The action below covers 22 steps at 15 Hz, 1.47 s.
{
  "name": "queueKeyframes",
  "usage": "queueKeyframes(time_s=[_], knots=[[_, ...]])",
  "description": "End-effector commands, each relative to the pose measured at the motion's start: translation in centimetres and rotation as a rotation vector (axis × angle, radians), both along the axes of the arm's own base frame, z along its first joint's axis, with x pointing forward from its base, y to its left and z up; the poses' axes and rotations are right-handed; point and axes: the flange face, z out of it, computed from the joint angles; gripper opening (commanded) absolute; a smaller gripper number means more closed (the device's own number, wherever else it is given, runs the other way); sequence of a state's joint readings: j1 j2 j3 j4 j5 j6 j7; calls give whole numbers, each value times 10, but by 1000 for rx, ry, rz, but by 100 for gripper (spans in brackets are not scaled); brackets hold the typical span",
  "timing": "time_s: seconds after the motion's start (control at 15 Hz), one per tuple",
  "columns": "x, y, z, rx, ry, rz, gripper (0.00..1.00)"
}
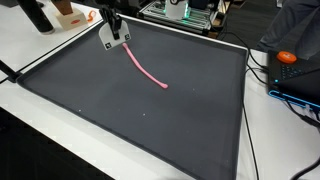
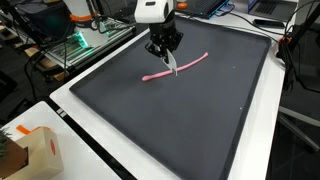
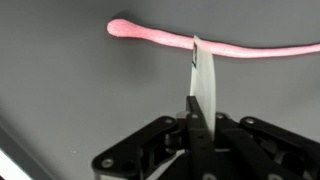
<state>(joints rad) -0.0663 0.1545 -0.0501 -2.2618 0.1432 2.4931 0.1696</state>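
My gripper (image 3: 200, 118) is shut on a thin white flat blade-like piece (image 3: 206, 82) that sticks out from between the fingers. The piece's tip hovers above a long pink cord (image 3: 160, 37) lying across the dark mat. In both exterior views the gripper (image 1: 115, 33) (image 2: 166, 52) hovers low over the black mat (image 1: 150, 120) (image 2: 180, 125), near the mat's edge. The white piece (image 2: 172, 66) points down at the cord (image 1: 145, 70) (image 2: 185, 65), near its middle in one exterior view and near one end in the other.
The mat lies on a white table. An orange object (image 1: 287, 57) and cables (image 1: 262, 72) lie beside one edge. Electronics with green lights (image 2: 82, 42) (image 1: 185, 12) stand behind. A cardboard box (image 2: 35, 150) sits at a table corner.
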Motion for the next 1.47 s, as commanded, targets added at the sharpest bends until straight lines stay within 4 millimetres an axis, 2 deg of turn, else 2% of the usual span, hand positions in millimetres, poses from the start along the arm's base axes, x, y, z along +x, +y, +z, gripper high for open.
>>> queueKeyframes(time_s=[0.0, 0.8, 1.4], knots=[[-24, -14, 0, 32, -23, -49, 1], [-55, -41, -6, 52, -49, -161, 1], [-53, -34, -6, 43, -47, -138, 1]])
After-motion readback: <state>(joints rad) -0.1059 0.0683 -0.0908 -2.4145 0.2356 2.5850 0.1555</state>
